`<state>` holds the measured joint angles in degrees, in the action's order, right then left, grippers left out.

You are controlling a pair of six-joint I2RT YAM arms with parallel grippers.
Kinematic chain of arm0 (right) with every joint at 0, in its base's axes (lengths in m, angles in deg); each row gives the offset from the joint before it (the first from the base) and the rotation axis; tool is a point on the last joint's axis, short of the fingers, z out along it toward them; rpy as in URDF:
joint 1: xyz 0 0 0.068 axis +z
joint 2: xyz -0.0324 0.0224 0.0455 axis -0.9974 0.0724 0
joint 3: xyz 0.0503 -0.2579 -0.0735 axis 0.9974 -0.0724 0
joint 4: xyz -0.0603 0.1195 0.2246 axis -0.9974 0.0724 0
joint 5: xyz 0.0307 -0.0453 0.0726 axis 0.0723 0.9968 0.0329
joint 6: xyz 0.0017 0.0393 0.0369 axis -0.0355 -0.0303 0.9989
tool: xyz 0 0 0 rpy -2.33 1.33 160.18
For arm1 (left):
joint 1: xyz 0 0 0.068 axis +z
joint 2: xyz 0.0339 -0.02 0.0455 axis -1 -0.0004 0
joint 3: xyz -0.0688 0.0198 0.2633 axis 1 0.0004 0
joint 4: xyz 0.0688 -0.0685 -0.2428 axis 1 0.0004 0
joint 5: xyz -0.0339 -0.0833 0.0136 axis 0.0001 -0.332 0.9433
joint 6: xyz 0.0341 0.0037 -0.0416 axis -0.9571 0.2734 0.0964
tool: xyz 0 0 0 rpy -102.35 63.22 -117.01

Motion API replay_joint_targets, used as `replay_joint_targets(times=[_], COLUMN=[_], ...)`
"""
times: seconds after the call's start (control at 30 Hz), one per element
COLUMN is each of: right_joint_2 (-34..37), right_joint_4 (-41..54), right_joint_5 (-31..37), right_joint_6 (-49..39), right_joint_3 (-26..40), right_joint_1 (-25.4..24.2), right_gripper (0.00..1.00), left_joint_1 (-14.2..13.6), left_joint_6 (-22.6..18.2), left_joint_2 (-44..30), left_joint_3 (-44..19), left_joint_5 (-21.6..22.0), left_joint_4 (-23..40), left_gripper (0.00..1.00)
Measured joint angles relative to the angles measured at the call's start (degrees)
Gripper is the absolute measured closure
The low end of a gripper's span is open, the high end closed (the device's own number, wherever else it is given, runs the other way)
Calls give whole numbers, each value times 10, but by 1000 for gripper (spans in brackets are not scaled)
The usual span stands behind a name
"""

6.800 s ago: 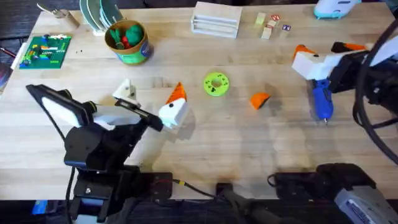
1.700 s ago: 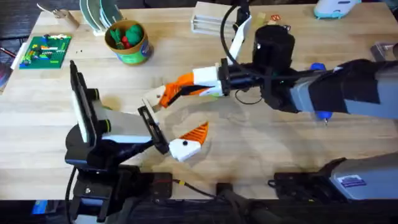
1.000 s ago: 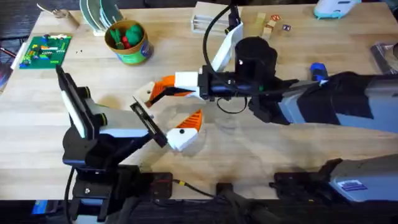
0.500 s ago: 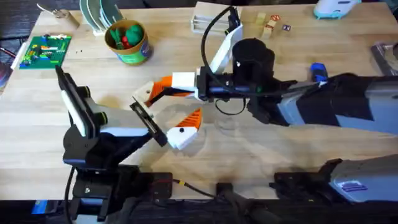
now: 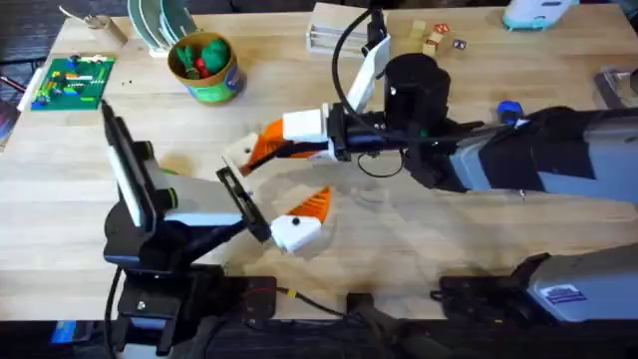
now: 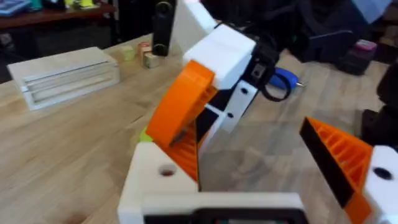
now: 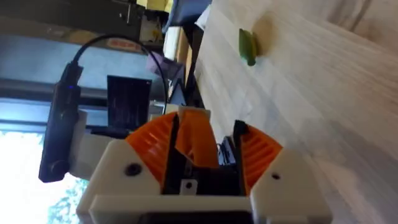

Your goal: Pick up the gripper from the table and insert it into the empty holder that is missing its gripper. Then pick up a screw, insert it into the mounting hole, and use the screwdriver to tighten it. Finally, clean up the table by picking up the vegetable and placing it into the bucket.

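Gripper [image 7: 193, 146] in right pincer [image 7: 202, 146]

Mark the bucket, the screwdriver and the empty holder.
bucket [image 5: 204, 84]: overhead view, on its green side wall.
screwdriver [image 5: 509, 110]: overhead view, on the visible end of the blue handle.
empty holder [image 6: 163, 176]: left wrist view, white face near the screw hole.

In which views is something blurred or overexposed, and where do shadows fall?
Overhead: sharp and evenly lit, with soft shadows on the table under the right arm. Left wrist: the near white holder is blurred. Right wrist: the window at the lower left is overexposed, and the orange fingers are soft.
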<state>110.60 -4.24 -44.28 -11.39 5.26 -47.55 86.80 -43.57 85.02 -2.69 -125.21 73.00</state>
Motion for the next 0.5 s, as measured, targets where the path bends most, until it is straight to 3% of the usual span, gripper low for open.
replay_joint_targets(times=[0.27, 0.4, 0.5], right_joint_2=[1, 1, 1], right_joint_4=[-6, -6, -6], right_joint_5=[-37, -43, -42], right_joint_6=[0, -2, -5], right_joint_3=[0, 0, 0], right_joint_1=[0, -4, -15], right_gripper=[374, 178, 109], left_joint_1=[-12, -12, -12], left_joint_6=[-5, -6, -7], left_joint_2=[0, 0, 0], left_joint_3=[0, 0, 0], left_joint_5=[-47, -53, -54], left_joint_4=[5, 6, 6], left_gripper=[7, 7, 8])
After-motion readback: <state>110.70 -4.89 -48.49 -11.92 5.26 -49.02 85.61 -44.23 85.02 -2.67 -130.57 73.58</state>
